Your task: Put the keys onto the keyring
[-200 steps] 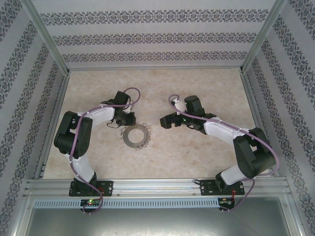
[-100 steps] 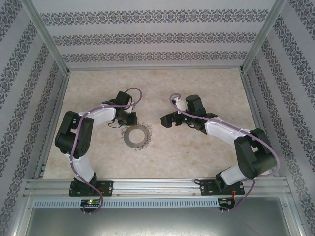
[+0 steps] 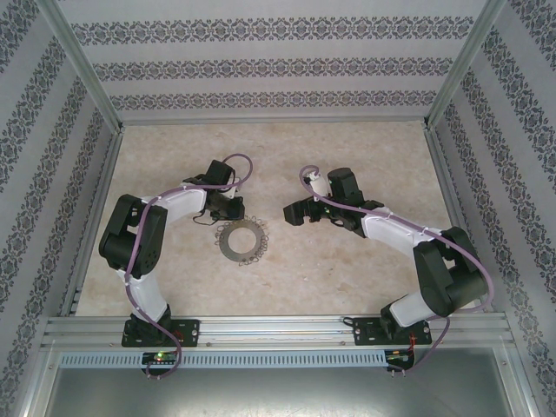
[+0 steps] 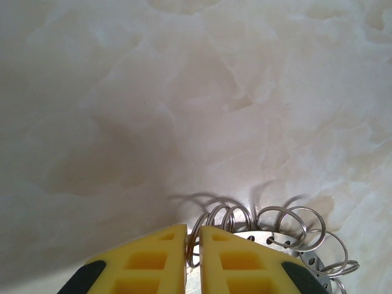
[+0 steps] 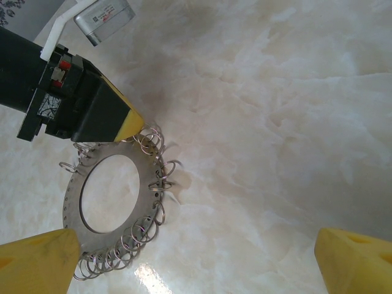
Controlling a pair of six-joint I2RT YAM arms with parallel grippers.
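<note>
One keyring (image 3: 241, 241) lies flat on the pale marbled table (image 3: 347, 269), nearest the arm bases. It's a grey metal disc with a wide round hole, its rim fringed with thin wire loops (too many to count cleanly). Just beyond it, two grippers. The left gripper (image 4: 193, 257) has its two blocky yellow fingers squeezed to a slit, close by the loops. The right gripper (image 5: 196, 269), off to the ring's right, has its fingers spread wide.

One camera looks steeply down from high behind; both wrist cameras, low and close, share the keyring (image 5: 150, 197).
</note>
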